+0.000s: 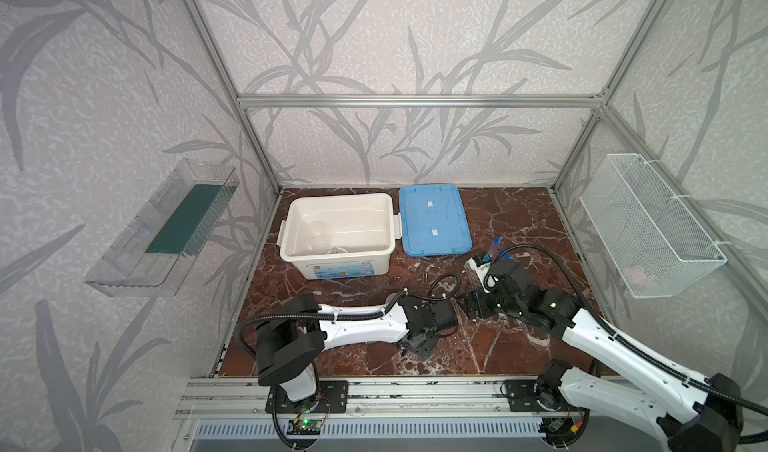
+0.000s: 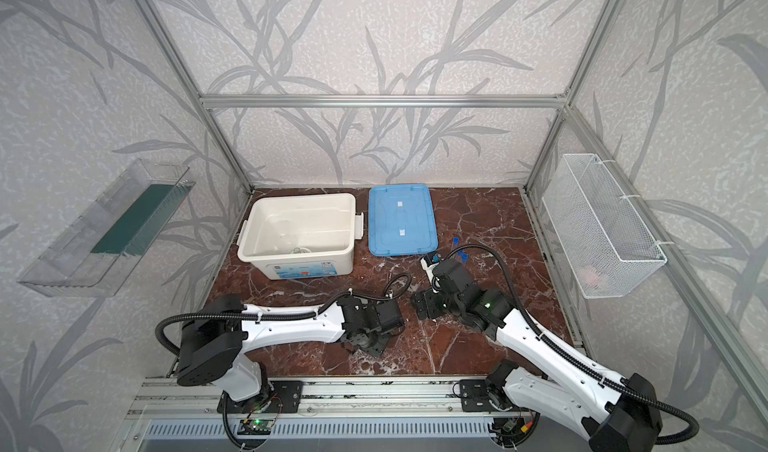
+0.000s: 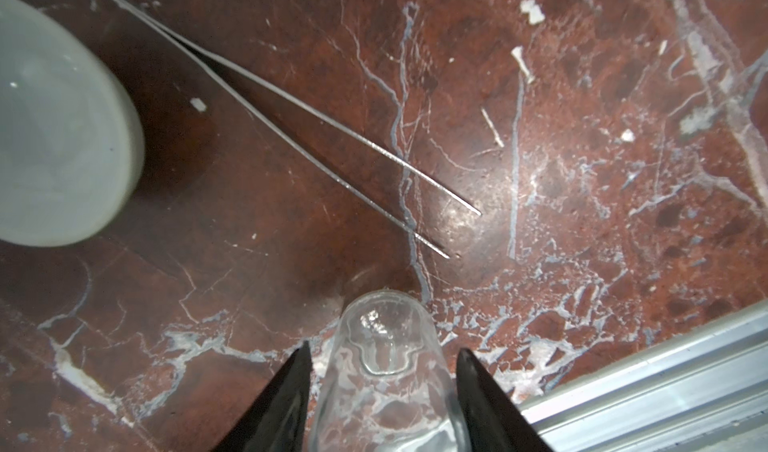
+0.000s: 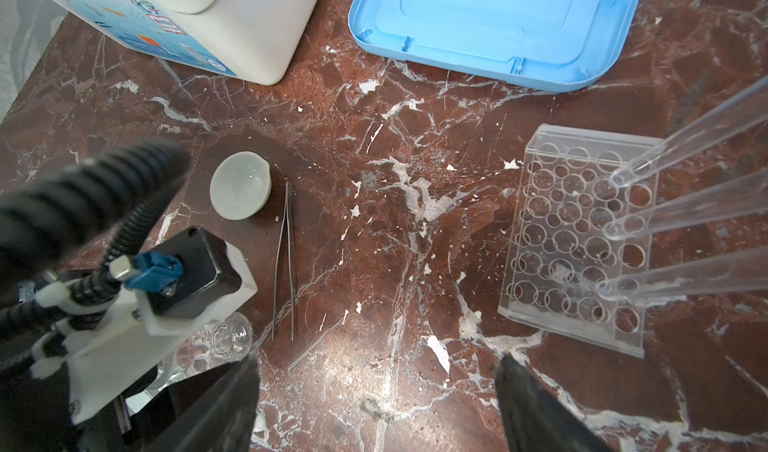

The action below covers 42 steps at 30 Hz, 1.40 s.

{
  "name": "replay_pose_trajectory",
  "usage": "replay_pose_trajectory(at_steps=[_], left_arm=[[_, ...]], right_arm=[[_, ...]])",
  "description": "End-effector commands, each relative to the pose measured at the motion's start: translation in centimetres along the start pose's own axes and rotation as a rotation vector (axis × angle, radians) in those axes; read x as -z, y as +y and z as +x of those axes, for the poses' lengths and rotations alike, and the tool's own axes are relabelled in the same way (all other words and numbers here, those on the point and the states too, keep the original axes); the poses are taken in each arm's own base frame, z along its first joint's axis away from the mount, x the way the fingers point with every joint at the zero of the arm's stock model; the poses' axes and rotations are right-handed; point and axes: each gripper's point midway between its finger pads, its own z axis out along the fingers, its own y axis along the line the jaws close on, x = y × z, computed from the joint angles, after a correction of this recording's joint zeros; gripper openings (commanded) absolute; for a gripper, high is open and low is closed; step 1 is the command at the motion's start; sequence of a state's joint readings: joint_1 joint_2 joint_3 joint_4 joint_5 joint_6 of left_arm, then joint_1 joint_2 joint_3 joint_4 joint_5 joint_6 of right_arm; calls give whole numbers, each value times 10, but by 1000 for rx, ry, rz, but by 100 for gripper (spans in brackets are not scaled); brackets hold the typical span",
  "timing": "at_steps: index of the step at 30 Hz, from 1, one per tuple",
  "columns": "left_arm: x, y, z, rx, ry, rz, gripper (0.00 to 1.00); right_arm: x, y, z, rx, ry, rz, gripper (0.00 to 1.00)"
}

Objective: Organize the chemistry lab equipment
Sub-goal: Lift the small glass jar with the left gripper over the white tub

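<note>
A clear flask point(image 3: 384, 371) lies on the marble, its neck pointing away from my left gripper point(image 3: 385, 346). That gripper is open, with its jaws on either side of the flask body and a thin gap on at least one side. The right wrist view shows the flask point(image 4: 232, 337) beside metal tweezers point(image 4: 289, 196) and a small white dish point(image 4: 240, 185). My right gripper point(image 4: 379, 358) hovers open over bare marble. Three blue-capped test tubes point(image 4: 685, 213) stand in the clear holed rack point(image 4: 582, 237). In a top view my right arm hides most of the rack.
The open white box point(image 1: 340, 269) stands at the back left with faint clear glassware inside. Its blue lid point(image 1: 434, 221) lies beside it. A wire basket point(image 1: 652, 225) hangs on the right wall and a clear shelf point(image 1: 162, 229) on the left. An aluminium rail point(image 3: 665, 371) borders the front.
</note>
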<state>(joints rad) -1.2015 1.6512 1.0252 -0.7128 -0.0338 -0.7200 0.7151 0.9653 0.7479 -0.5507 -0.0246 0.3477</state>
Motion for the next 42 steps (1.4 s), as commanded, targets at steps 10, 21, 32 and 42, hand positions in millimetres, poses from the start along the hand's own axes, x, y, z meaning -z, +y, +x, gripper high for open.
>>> replay_pose_trajectory(at_steps=[10,21,32,42], left_arm=[[17,9,-8,10,-35,-49,46],[53,28,-17,35,-77,-92,43],[157,84,-65,155,-271,-4,41],[213,175,-147,283,-397,-76,41]], right_arm=[[-1,-1,-6,4,-8,11,87],[0,2,-10,6,-17,0,87],[18,32,-58,79,-156,-114,88],[21,82,-139,119,-260,-210,88]])
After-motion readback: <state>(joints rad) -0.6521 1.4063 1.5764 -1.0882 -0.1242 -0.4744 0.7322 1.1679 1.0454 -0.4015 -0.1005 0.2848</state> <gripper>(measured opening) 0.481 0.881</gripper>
